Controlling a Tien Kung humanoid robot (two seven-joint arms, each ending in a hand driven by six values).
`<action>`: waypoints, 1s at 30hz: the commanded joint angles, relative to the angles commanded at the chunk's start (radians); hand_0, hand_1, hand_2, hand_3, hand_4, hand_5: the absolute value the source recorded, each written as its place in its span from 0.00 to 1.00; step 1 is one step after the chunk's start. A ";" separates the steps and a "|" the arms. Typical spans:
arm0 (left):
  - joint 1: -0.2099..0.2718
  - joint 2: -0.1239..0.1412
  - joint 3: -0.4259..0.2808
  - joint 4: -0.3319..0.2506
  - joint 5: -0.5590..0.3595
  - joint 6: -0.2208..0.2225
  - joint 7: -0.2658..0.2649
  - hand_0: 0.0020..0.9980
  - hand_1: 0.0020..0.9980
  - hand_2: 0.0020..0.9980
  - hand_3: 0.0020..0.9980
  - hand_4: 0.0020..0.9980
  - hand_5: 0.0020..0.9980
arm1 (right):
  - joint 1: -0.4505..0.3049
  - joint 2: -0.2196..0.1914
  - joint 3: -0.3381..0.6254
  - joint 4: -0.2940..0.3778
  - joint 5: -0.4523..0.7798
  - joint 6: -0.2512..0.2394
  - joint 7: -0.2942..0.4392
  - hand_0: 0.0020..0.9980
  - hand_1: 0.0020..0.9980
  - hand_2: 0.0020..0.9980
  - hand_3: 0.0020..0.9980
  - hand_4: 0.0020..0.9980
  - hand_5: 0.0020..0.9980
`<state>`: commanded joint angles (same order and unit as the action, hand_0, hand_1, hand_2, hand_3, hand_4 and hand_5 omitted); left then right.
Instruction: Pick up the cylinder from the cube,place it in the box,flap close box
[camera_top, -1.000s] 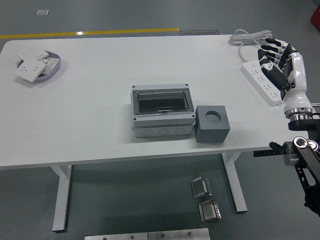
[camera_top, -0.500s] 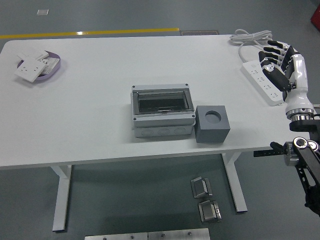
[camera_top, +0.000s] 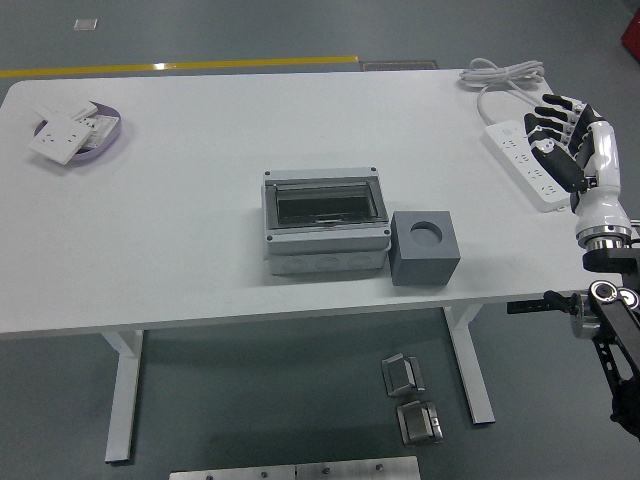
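My right hand (camera_top: 565, 140) hangs loosely open and empty by the tabletop's (camera_top: 200, 200) edge; that cube's (camera_top: 425, 247) socket looks empty, no rigid cylinder visible to pinch.

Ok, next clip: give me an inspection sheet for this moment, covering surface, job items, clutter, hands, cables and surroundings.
Surface: white table, mostly bare.
Job's things: grey box at centre, its clear flap down; grey cube close beside its right side, round hole on top; I cannot see a cylinder in the hole.
Clutter: purple dish with white switch plates at the far left corner.
Robot hands: right robot hand raised over the table's right edge, fingers relaxed, holding nothing; left robot hand not in view.
Cables: white power strip with its cord coiled at the far right corner.
Surroundings: grey floor, yellow line beyond the table, metal parts below it.
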<state>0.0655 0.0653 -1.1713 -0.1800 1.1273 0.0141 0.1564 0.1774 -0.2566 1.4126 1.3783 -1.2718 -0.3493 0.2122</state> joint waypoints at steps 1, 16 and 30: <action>0.000 0.000 -0.001 0.000 0.001 0.000 0.000 0.61 0.63 0.62 0.66 0.68 0.30 | -0.001 0.000 0.001 0.000 0.000 0.000 0.000 0.69 0.66 0.67 0.68 0.75 0.32; -0.001 0.003 0.001 0.000 -0.001 0.000 0.001 0.61 0.63 0.62 0.66 0.69 0.30 | -0.006 0.003 0.011 0.000 -0.012 -0.008 -0.008 0.70 0.66 0.67 0.68 0.75 0.32; -0.004 0.006 0.001 0.000 -0.003 0.000 -0.001 0.61 0.63 0.62 0.66 0.69 0.30 | -0.009 0.003 0.026 -0.013 -0.031 -0.018 -0.019 0.69 0.66 0.66 0.68 0.75 0.32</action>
<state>0.0614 0.0709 -1.1703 -0.1800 1.1248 0.0141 0.1552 0.1686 -0.2540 1.4390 1.3655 -1.3028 -0.3677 0.1932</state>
